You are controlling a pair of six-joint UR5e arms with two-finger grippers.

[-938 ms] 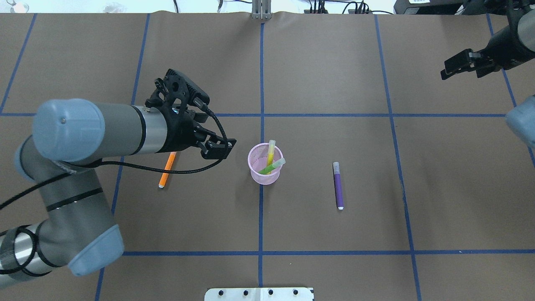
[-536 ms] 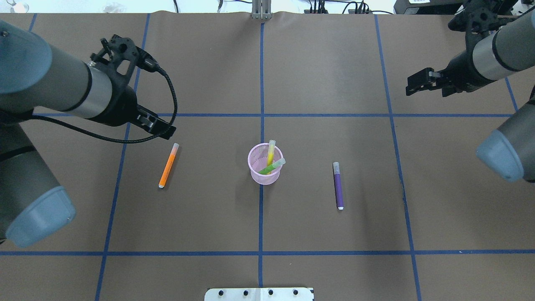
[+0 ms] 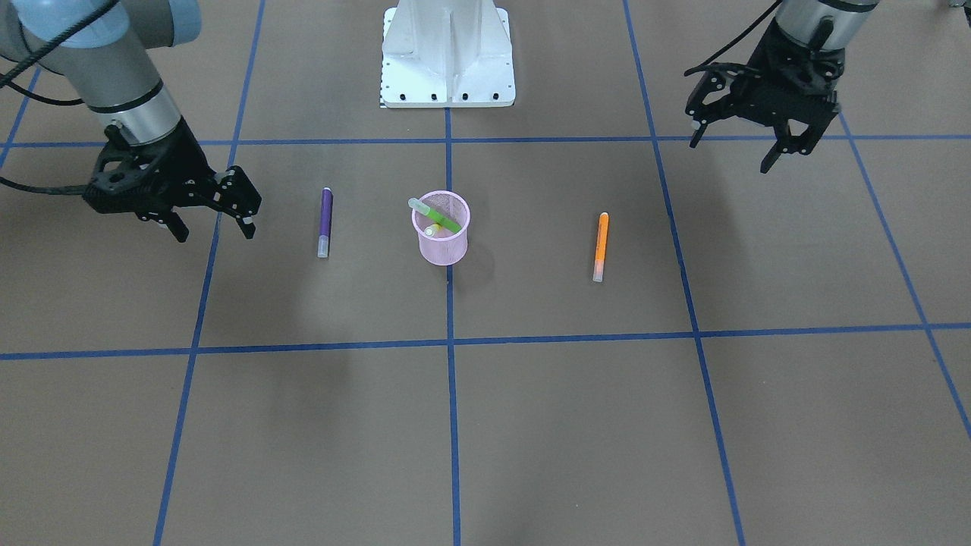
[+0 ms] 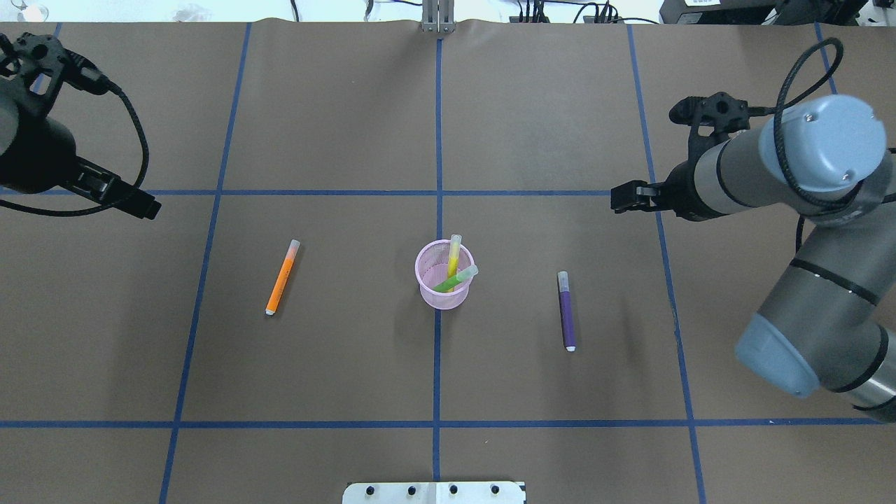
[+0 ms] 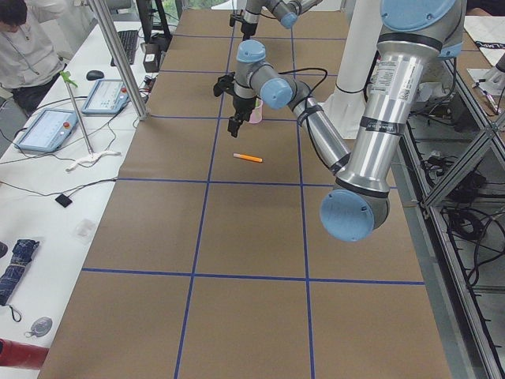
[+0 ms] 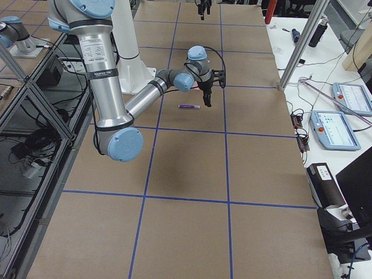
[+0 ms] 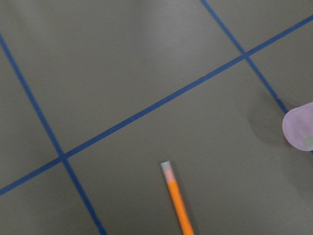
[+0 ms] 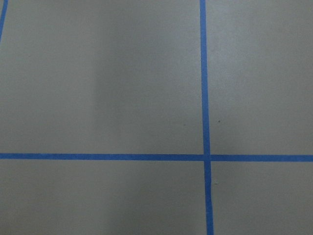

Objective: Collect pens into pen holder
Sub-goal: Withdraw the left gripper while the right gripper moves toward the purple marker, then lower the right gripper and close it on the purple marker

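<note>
- The pen holder (image 4: 442, 276) stands upright near the middle of the brown surface (image 4: 336, 364), right on a blue tape line (image 4: 437, 140) of the grid.
- Two pens are inside it. The yellow pen (image 4: 453, 253) leans toward the far side, and the green pen (image 4: 456, 278) slants across the rim. Both pale cap ends stick out above the mesh.
- The orange pen (image 4: 282, 277) lies flat on the robot's left of the holder, well apart from it, with its pale cap end pointing away from the robot.
- The purple pen (image 4: 566, 311) lies flat on the robot's right of the holder, also well apart, roughly parallel to the tape line.
- The left tool (image 3: 740, 148) hangs above the surface, out beyond the orange pen. Its jaws are spread wide and hold nothing.
- The right tool (image 3: 215, 231) hangs above the surface, out beyond the purple pen. It is likewise spread wide and holds nothing.
- The left wrist view is blurred. It shows the orange pen below, and a pink patch at the right edge that is probably the holder.
- The right wrist view shows only brown surface and crossing tape.
</note>
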